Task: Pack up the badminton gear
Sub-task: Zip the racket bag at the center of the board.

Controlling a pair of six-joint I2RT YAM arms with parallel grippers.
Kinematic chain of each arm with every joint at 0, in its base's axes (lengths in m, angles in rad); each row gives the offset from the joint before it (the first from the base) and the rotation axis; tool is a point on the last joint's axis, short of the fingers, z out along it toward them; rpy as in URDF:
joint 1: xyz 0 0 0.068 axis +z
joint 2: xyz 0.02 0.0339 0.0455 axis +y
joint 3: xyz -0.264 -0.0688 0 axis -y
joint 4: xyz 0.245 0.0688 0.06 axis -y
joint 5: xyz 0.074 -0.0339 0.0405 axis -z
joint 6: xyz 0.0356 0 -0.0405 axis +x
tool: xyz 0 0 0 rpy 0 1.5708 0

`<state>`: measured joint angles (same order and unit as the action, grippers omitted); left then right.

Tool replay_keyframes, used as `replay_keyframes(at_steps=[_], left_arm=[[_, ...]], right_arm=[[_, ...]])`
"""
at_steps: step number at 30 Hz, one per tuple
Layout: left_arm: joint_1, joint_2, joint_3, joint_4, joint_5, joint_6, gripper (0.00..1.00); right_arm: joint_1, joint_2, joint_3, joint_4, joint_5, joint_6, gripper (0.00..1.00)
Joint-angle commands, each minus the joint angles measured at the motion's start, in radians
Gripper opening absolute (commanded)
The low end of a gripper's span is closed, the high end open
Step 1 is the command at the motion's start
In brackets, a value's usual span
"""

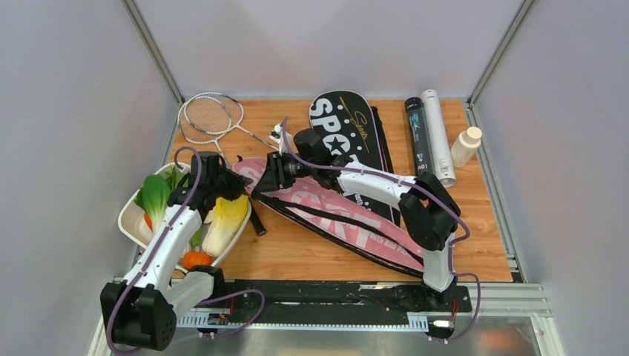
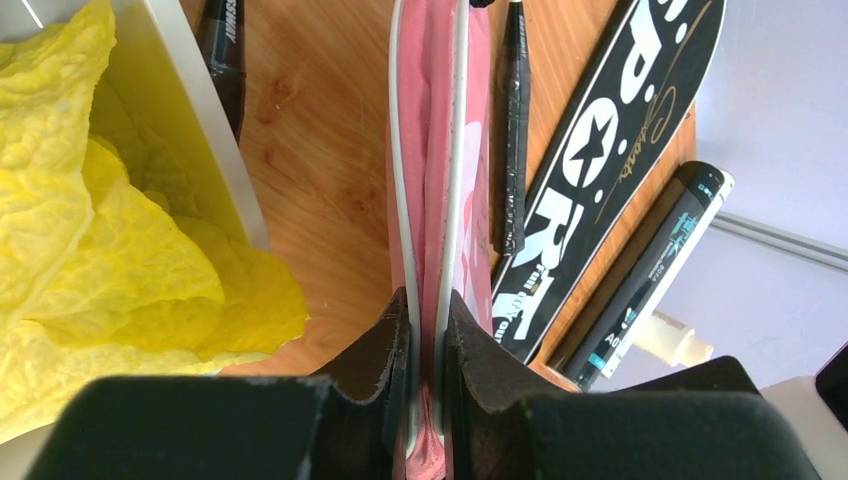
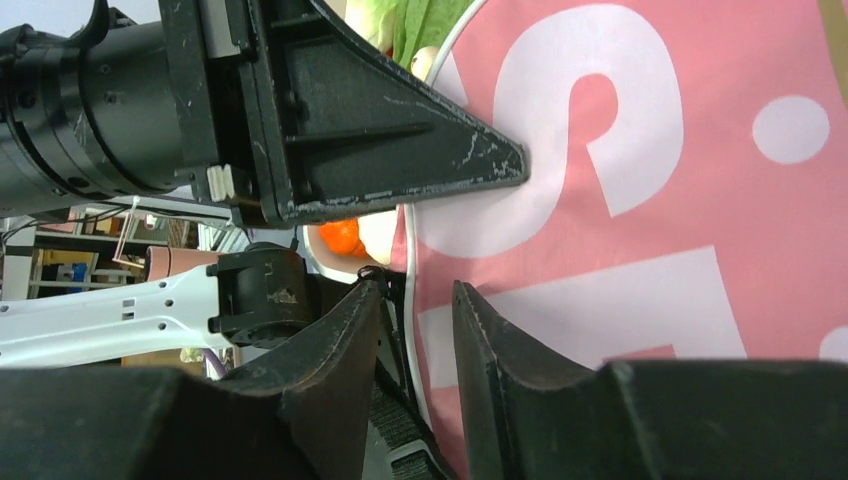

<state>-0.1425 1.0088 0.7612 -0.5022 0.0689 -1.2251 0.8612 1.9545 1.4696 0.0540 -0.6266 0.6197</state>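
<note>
I work in a robotics lab test cell, not a home. Plain grey panel walls [image 1: 326, 44] set in aluminium posts [image 1: 152, 48] box in a wooden tabletop [image 1: 297, 252]. My left arm [image 1: 165, 241] and right arm [image 1: 371, 182] are bolted to a metal rail [image 1: 326, 321] at its near edge. Past my right wrist I glimpse cluttered shelving [image 3: 60, 270].

Top view: pink bag [image 1: 374, 239] partly hidden under R arm [image 1: 374, 183]; black tube [image 1: 419, 137] txt illegible.
</note>
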Motion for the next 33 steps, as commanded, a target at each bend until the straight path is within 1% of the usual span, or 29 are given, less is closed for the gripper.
replay_keyframes(at_steps=[1, 5, 11, 18, 23, 28, 29, 33], left_arm=[[-0.005, -0.009, 0.013, 0.076, 0.027, 0.001, 0.1], [-0.005, -0.007, 0.011, 0.076, 0.028, -0.001, 0.1], [-0.005, -0.006, 0.015, 0.077, 0.026, -0.002, 0.1], [-0.006, -0.004, 0.012, 0.077, 0.029, -0.005, 0.09], [-0.006, -0.003, 0.013, 0.08, 0.029, -0.007, 0.1], [-0.005, -0.001, 0.008, 0.088, 0.033, -0.01, 0.09], [-0.006, -0.001, 0.007, 0.09, 0.034, -0.01, 0.09], [-0.005, 0.002, 0.006, 0.092, 0.034, -0.008, 0.09]], right_arm=[[-0.006, -0.1, -0.05, 0.044, 0.05, 0.041, 0.37], [-0.006, -0.109, -0.048, 0.043, 0.009, 0.028, 0.36], [-0.006, -0.134, -0.09, 0.043, 0.031, 0.021, 0.35], [0.0, -0.09, -0.06, 0.049, 0.044, 0.034, 0.35], [0.003, -0.065, -0.038, 0.058, 0.044, 0.04, 0.33], [0.008, -0.042, -0.019, 0.058, 0.046, 0.046, 0.35], [0.012, -0.04, -0.02, 0.059, 0.049, 0.045, 0.33], [0.016, -0.04, -0.02, 0.067, 0.061, 0.045, 0.14]])
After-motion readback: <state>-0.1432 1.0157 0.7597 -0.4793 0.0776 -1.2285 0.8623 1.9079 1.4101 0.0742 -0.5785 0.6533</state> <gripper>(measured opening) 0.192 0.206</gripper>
